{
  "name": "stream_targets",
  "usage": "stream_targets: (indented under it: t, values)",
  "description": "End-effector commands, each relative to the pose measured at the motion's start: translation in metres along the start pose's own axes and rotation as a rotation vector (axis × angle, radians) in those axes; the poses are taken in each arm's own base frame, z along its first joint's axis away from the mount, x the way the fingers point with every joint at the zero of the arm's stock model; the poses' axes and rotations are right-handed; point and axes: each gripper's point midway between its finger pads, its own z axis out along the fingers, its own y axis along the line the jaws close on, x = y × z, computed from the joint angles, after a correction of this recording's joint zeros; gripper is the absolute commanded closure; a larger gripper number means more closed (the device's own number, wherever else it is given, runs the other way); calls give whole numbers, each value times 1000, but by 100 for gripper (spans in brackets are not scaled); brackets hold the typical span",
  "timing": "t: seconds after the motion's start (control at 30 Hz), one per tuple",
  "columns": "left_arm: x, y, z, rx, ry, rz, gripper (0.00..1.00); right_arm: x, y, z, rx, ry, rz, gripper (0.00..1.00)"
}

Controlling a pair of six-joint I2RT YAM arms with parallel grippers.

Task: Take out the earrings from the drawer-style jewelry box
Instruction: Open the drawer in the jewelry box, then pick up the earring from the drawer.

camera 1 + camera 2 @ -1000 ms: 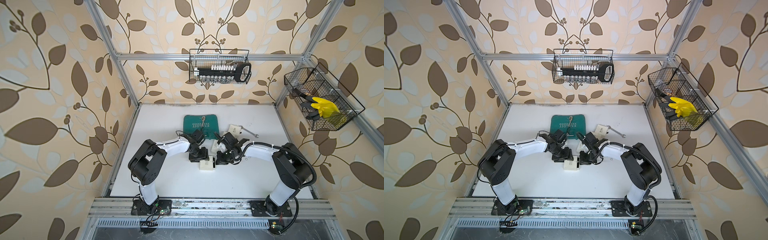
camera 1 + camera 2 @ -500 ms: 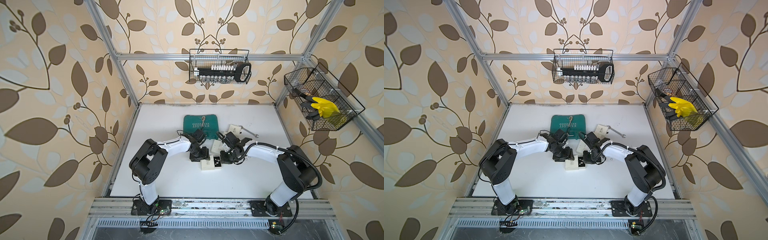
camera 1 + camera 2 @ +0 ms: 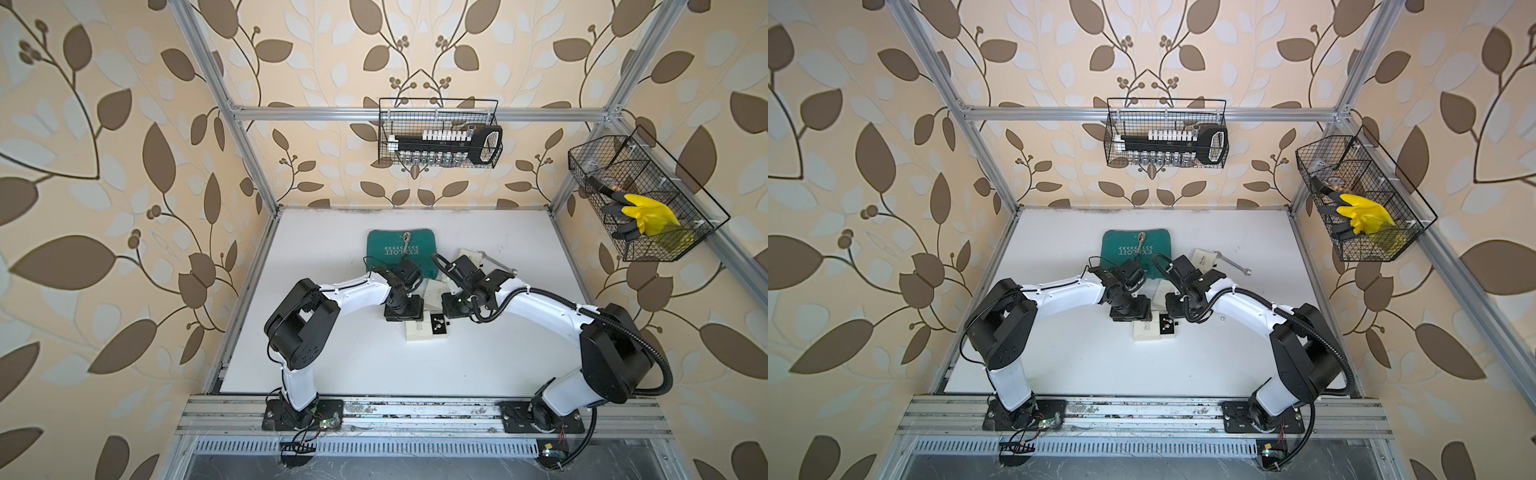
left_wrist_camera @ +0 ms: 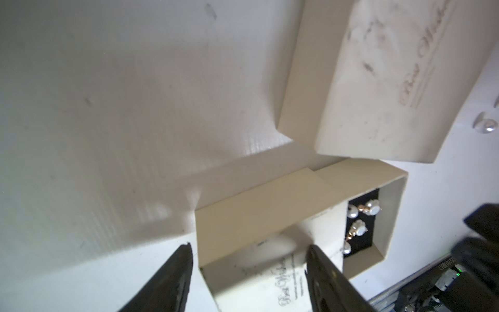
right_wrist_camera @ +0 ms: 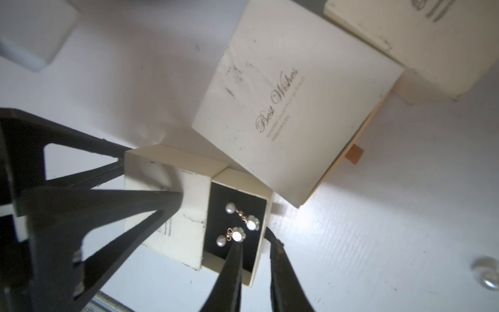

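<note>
The cream jewelry box (image 3: pixel 417 331) (image 3: pixel 1146 331) lies mid-table, its drawer (image 5: pixel 266 216) slid out toward the right arm. On the drawer's black lining lie the earrings (image 5: pixel 243 222) (image 4: pixel 359 224) (image 3: pixel 437 328), one pearl pair. My left gripper (image 4: pixel 249 245) (image 3: pixel 409 318) is part open across the box's sleeve (image 4: pixel 270 210). My right gripper (image 5: pixel 253 239) (image 3: pixel 448 320) is slightly open. Its fingers hover above the drawer's edge. A loose pearl piece (image 5: pixel 488 275) lies on the table beside it.
A second cream box (image 5: pixel 283 94) (image 3: pixel 434 293) touches the open one from behind, and a third (image 3: pixel 469 255) lies farther back. A green tool case (image 3: pixel 399 249) and a silver wrench (image 3: pixel 498 266) are at the back. Wire baskets (image 3: pixel 440 133) (image 3: pixel 640 199) hang on the walls.
The drawer has slid out toward the right arm and the earrings now show. The right gripper's jaws have parted a little. The left gripper has stayed on the sleeve.
</note>
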Motion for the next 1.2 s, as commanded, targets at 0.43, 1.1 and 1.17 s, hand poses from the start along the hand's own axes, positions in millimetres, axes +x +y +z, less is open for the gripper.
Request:
stream_targets:
  t: [0.43,1.1,1.17]
  values:
    - [11,4,-5,-2,-9,20,32,1,18,32,-50,77,-12,75]
    - [16,9,2,-21,23,-9,32,16,15,50,-44,107,-4,89]
    - [16,9,3,-23,24,-7,32,14,16,46,-50,94,-4,90]
